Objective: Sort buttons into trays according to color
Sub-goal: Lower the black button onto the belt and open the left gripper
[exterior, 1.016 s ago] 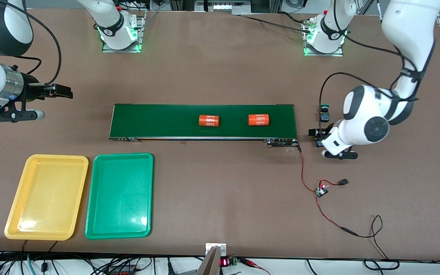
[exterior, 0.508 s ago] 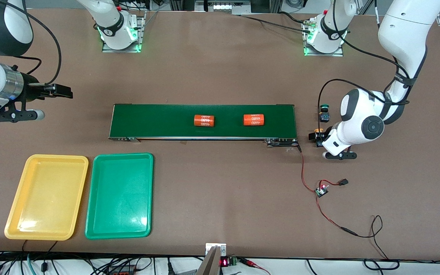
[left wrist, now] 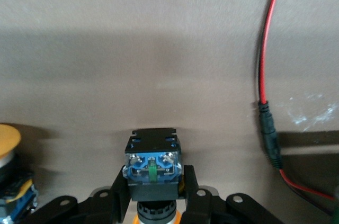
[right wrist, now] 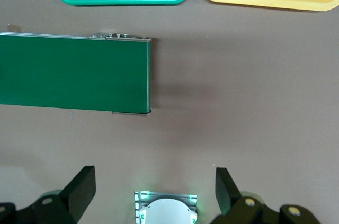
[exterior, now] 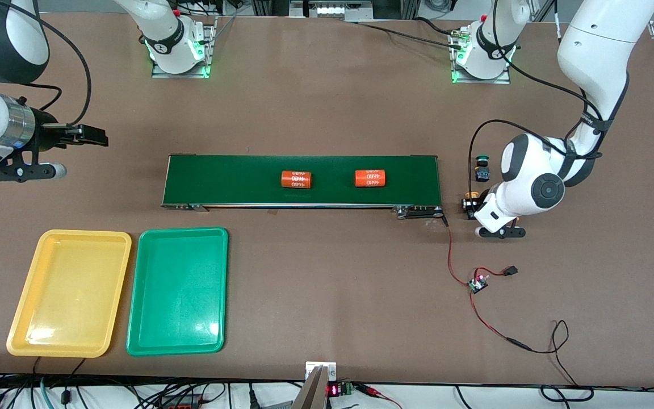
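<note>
The left gripper (left wrist: 152, 192) is clamped on an orange-capped button (left wrist: 152, 160) off the conveyor belt's (exterior: 298, 180) left-arm end, so pickup is underway. The right gripper (right wrist: 153, 192) waits wide apart. Next, lift it toward the conveyor belt

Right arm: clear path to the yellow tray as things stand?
Probably yes. The right gripper hangs with jaws open, holding nothing, at the yellow tray's end of the table, with bare tabletop between them.
</note>
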Robot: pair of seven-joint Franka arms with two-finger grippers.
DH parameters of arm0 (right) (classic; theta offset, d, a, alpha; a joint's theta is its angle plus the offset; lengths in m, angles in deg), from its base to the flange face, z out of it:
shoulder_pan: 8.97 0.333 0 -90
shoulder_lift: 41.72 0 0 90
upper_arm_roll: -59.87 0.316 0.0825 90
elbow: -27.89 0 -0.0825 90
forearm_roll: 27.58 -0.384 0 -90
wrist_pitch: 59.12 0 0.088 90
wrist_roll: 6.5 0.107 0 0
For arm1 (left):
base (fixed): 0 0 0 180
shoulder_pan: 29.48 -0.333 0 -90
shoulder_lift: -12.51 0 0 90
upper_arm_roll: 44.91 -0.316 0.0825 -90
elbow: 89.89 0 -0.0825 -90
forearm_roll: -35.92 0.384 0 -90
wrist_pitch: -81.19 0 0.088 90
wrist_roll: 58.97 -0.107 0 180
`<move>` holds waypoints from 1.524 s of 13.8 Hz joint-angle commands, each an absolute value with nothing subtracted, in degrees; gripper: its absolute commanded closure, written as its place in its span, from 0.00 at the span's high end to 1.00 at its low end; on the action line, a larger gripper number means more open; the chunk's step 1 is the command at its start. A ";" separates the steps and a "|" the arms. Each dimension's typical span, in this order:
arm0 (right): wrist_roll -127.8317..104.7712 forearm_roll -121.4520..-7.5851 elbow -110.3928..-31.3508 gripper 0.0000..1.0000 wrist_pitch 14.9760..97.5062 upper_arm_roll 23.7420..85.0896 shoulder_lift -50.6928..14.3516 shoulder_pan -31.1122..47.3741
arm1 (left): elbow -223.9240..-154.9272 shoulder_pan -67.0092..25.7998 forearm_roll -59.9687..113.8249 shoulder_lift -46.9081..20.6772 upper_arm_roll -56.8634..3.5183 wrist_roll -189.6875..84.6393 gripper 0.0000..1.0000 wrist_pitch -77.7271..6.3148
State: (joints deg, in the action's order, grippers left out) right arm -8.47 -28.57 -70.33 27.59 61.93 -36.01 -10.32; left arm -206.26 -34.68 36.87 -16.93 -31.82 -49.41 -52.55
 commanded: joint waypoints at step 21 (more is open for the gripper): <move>-7.47 -29.52 -72.21 1.00 28.51 62.06 -37.32 -10.02 | -199.06 -27.54 36.62 -10.79 -18.81 -31.20 1.00 -38.18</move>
